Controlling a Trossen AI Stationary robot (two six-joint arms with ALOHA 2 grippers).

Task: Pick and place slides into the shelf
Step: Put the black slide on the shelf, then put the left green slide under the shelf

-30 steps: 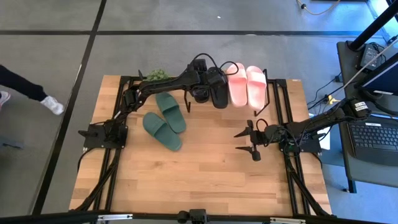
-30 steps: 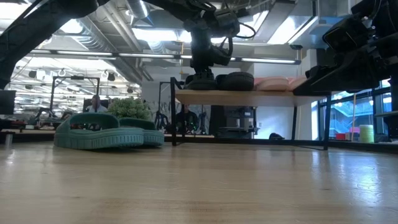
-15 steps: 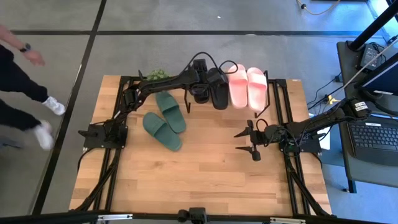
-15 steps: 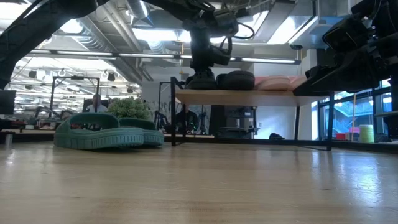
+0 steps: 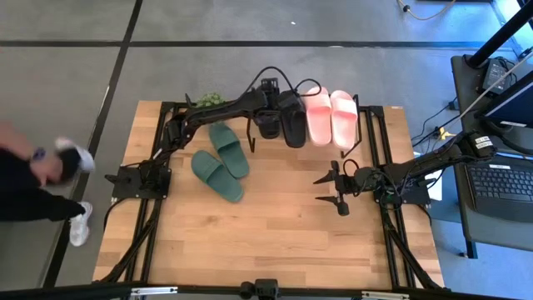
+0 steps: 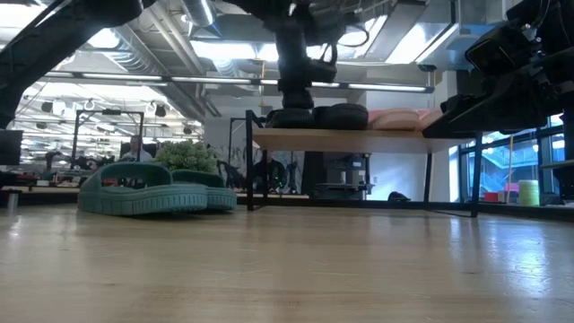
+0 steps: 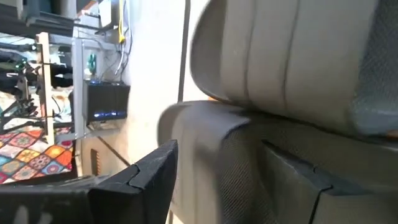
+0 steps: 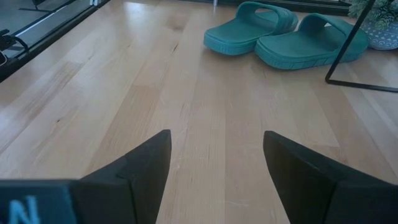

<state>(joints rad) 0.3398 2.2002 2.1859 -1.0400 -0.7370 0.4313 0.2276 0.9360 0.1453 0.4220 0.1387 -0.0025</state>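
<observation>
The shelf (image 6: 359, 141) stands at the table's far edge. On its plank top lie the pink pair (image 5: 331, 113) and two black slides, one (image 5: 293, 123) beside the pink and one (image 5: 268, 128) under my left gripper (image 5: 268, 112). In the low view my left gripper (image 6: 294, 94) hangs just above that black slide (image 6: 289, 117), which lies flat on the plank. In the left wrist view its open fingers (image 7: 143, 180) stand on either side of the slide (image 7: 211, 155). The green pair (image 5: 221, 162) rests sole-down on the table. My right gripper (image 5: 326, 190) waits open at the table's right.
A small potted plant (image 5: 212, 100) stands at the far edge, left of the shelf. A person (image 5: 42, 179) walks on the floor past the table's left side. Bare wooden tabletop (image 5: 275, 242) stretches across the near half. A laptop desk (image 5: 500, 183) is to the right.
My left gripper has risen a little off the black slide on the shelf top, and the slide has stayed lying on the plank. The person has walked along the table's left side toward its near end.
</observation>
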